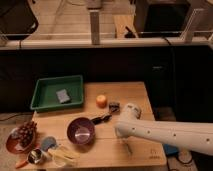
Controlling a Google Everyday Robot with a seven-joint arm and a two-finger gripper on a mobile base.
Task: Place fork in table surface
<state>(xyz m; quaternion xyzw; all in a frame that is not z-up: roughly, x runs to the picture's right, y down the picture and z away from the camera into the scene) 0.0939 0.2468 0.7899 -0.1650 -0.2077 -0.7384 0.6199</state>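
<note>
The fork (128,147) shows as a thin silvery sliver in the lower centre of the frame, just under the white arm (165,135). Its lower end is close over or on the bench (137,95); I cannot tell which. The tool (123,138) sits at the fork's upper end, mostly hidden by the arm, and whether it is spread or pinching the fork cannot be told. I judge this to be the set-down step. The next move calls for the fork to lie flat on bare wood and the tool to lift clear. Left of the fork stands a purple bowl (81,131), with an orange fruit (101,101) above it and a green tray (56,106) at upper left. The bench is pale planks; behind it are a dark wall and a railing.
</note>
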